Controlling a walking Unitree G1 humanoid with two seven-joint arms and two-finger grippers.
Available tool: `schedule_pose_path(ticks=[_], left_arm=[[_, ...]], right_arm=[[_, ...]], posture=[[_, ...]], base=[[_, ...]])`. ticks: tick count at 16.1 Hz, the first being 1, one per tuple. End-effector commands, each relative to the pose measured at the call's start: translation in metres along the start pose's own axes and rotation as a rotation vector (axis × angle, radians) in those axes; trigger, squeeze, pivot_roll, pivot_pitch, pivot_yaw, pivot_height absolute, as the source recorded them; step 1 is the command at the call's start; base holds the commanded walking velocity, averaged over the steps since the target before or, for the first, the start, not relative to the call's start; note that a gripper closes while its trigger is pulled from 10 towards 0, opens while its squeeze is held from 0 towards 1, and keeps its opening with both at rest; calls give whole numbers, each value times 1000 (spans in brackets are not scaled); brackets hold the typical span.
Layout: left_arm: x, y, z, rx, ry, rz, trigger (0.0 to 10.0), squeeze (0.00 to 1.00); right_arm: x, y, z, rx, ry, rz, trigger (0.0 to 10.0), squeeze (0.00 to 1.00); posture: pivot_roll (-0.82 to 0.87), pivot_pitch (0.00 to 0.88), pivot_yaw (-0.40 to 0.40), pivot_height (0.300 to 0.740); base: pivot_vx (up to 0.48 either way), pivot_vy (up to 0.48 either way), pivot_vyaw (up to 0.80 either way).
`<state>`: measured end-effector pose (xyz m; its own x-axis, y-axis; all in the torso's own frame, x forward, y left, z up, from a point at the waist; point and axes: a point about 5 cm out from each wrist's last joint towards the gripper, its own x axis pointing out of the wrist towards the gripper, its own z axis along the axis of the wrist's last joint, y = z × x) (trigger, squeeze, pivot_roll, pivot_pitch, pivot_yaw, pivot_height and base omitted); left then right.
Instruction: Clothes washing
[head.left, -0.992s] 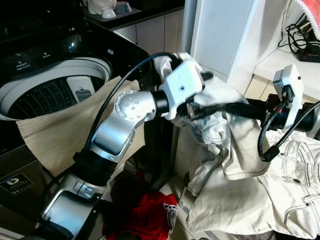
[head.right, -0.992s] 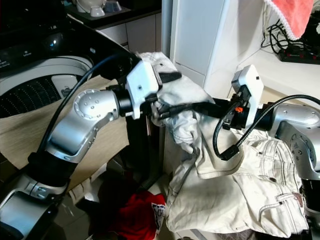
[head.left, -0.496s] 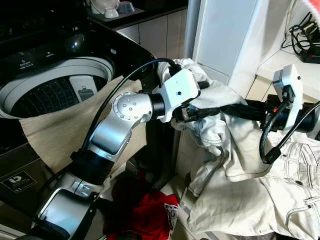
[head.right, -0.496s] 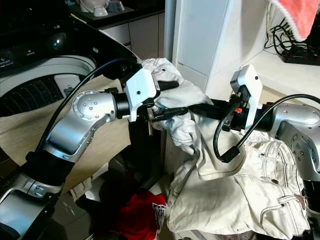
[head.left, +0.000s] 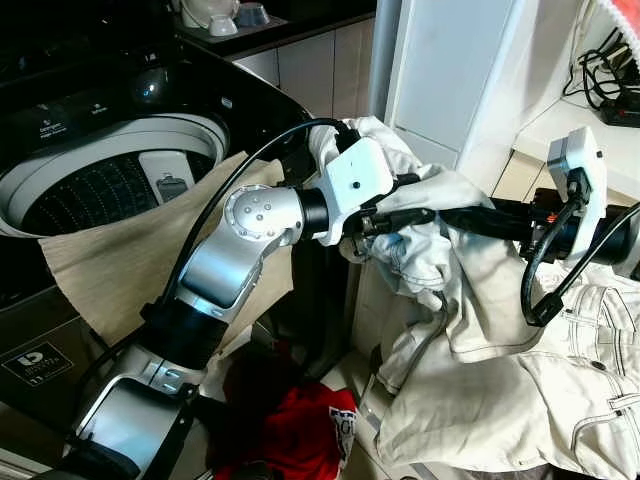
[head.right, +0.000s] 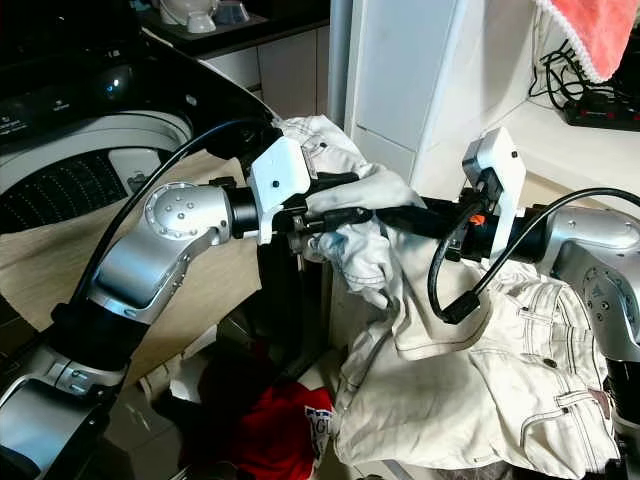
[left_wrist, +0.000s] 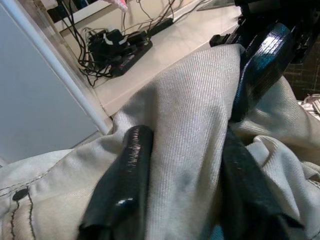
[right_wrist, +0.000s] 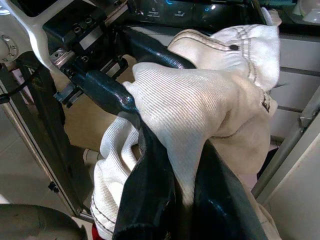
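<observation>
step: lift white trousers (head.left: 470, 330) toward washer drum (head.left: 100, 190) | left tool (head.left: 395, 215) pinching a fold, right tool (head.right: 345, 215) clamped on the same bunch, meeting mid-air beside the washer's right edge | legs trail over the other white clothes at right | tip: raise both together, clear the rim before letting go

I see the washing machine (head.left: 110, 170) at my left, a cloth (head.left: 120, 260) draped over its front rim. To its right, at centre, the trousers (head.left: 470, 330) hang between my left gripper (head.left: 400, 205) and right gripper (head.left: 450, 218), which meet there. Below lies a garment (head.left: 300, 430) on the floor. Far right, a table (head.left: 560, 125) carries cables (head.left: 605, 85).
</observation>
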<state>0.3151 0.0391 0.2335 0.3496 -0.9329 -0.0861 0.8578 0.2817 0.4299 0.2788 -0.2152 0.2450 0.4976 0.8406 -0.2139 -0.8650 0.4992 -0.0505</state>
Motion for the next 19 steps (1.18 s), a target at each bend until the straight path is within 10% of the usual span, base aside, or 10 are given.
schedule_pose_path(ticks=[1, 2, 4, 5, 7, 11, 12, 13, 18, 19], left_arm=[[-7, 10, -9, -27, 54, 52, 0, 0], [-8, 12, -8, -33, 47, 60, 0, 0], [-10, 20, -5, -25, 27, 114, 0, 0], [-11, 23, -5, -28, 27, 129, 0, 0], [-18, 40, -1, -22, 18, 226, 0, 0], [-43, 79, 11, 51, 30, 370, 0, 0], [-55, 94, 18, 116, 52, 433, 0, 0], [-69, 113, 27, 194, 78, 526, 0, 0], [-159, 190, 67, 526, 395, 1090, 0, 0], [-168, 190, 44, 432, 523, 1068, 10000, 0]], right_arm=[[-6, 3, 27, -107, -96, 1, 0, 0], [-5, 2, 27, -118, -94, -12, 1333, 0], [-3, 4, 27, -120, -98, -15, 10000, 0], [-3, 3, 28, -104, -107, -19, 10000, 820], [-3, 2, 30, -64, -136, -26, 10000, 1000], [-4, 3, 31, -54, -132, -38, 10000, 1000], [-4, 0, 33, -87, -131, -87, 10000, 278], [-4, 1, 36, -114, -140, -99, 10000, 0], [21, 28, 46, -166, -214, -17, 10000, 0], [29, 35, 45, -164, -217, 4, 10000, 0]], posture=[[-109, 0, 34, 740], [-109, 0, 35, 740], [-109, 0, 37, 740], [-108, 0, 40, 740], [-109, 0, 41, 740], [-108, 0, 43, 740], [-107, 0, 45, 740], [-107, 0, 47, 740], [-103, 0, 62, 740], [-108, 0, 67, 740]], base=[[0, 0, 0], [0, 0, 0], [0, 0, 0], [0, 0, 0], [0, 0, 0], [0, 0, 0], [0, 0, 0], [0, 0, 0], [0, 0, 0], [0, 0, 0]])
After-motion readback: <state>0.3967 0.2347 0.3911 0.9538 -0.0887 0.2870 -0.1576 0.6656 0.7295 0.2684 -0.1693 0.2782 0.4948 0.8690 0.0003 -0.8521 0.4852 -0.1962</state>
